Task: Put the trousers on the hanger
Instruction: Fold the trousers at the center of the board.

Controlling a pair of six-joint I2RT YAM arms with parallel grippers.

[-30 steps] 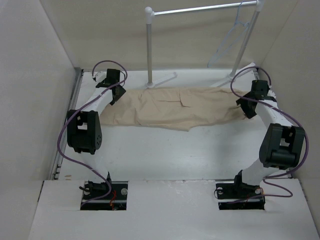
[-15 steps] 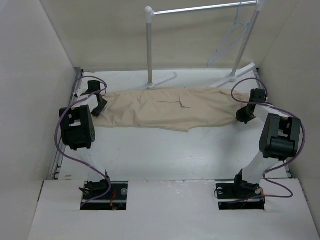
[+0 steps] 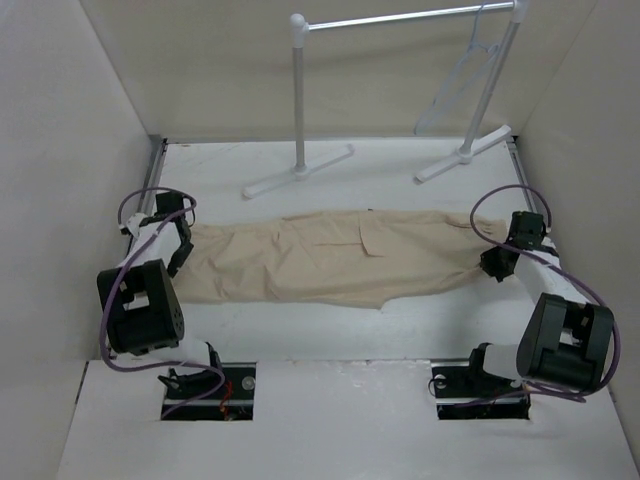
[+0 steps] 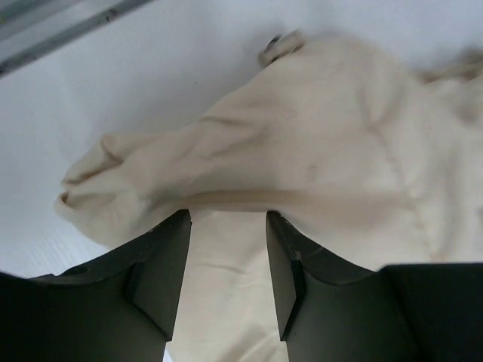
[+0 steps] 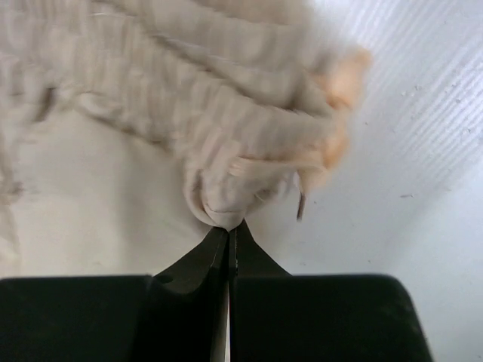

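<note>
The beige trousers [image 3: 330, 258] lie stretched flat, left to right, across the middle of the table. My left gripper [image 3: 178, 258] is at their left end; in the left wrist view its jaws [image 4: 226, 215] stand partly apart with the trousers [image 4: 317, 151] lying loose beneath them. My right gripper [image 3: 490, 265] is at the right end. The right wrist view shows its tips [image 5: 229, 225] pressed together on a bunched fold of trousers [image 5: 189, 98]. The pale hanger [image 3: 455, 85] hangs from the rack's bar at the far right, apart from both grippers.
A white-posted clothes rack [image 3: 298, 100] with a metal bar stands at the back, its feet [image 3: 297, 172] on the table just beyond the trousers. Walls close in on the left, right and back. The arm bases sit at the near edge.
Both arms pulled back toward the near edge, dragging the trousers away from the rack's feet. The right gripper closed on the trousers' right end. The left jaws narrowed slightly.
</note>
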